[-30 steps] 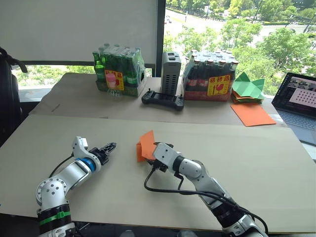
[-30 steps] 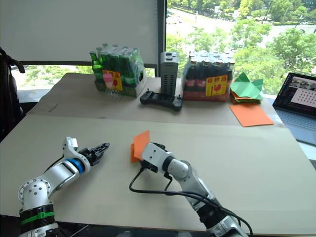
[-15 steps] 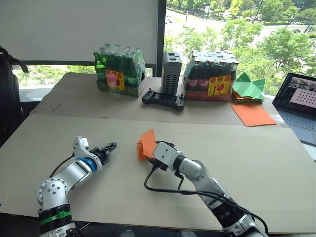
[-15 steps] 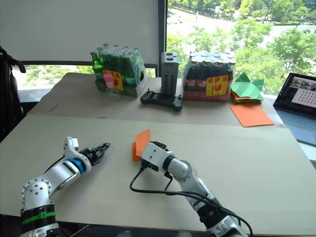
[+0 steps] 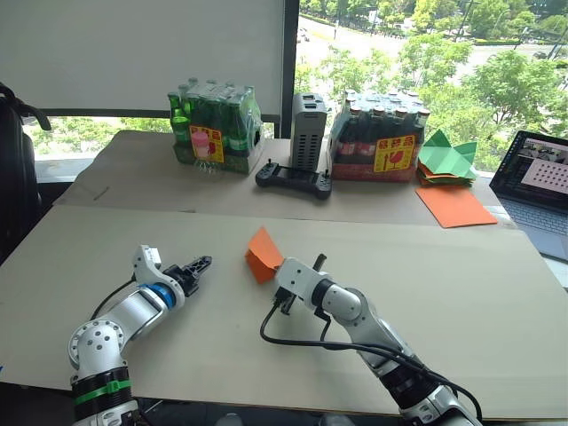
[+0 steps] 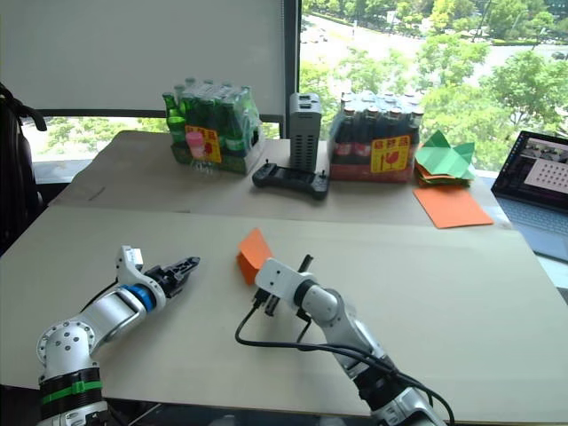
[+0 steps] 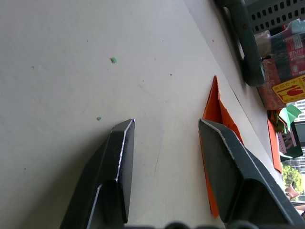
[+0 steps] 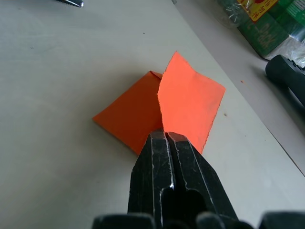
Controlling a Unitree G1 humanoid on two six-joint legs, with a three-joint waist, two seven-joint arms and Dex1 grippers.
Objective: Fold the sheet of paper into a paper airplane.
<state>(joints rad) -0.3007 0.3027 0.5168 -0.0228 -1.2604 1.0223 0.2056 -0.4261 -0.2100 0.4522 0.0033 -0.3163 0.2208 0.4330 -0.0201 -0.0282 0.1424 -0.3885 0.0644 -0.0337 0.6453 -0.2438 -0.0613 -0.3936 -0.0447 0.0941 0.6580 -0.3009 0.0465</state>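
Cardboard covers the table (image 5: pixel 497 302), and on it, at the left, the left gripper (image 5: pixel 199 265) rests low over the surface with its two black fingers (image 7: pixel 119 162) spread apart and nothing between them, pointing toward the middle. Just to its right lies the sheet of paper (image 5: pixel 263 254), bright orange and folded into layers, one flap raised off the board. The right gripper (image 8: pixel 166 137) sits right behind that paper, its fingers pressed together at the near edge of the raised flap; they pinch the paper. Along the far side stand a pack of green bottles (image 5: pixel 216 130), a black controller (image 5: pixel 293 180), a grey box (image 5: pixel 308 130), a pack of dark bottles (image 5: pixel 377 138), green paper shapes (image 5: pixel 447 154) above a larger orange sheet (image 5: pixel 453 204), and a laptop (image 5: pixel 536 188).
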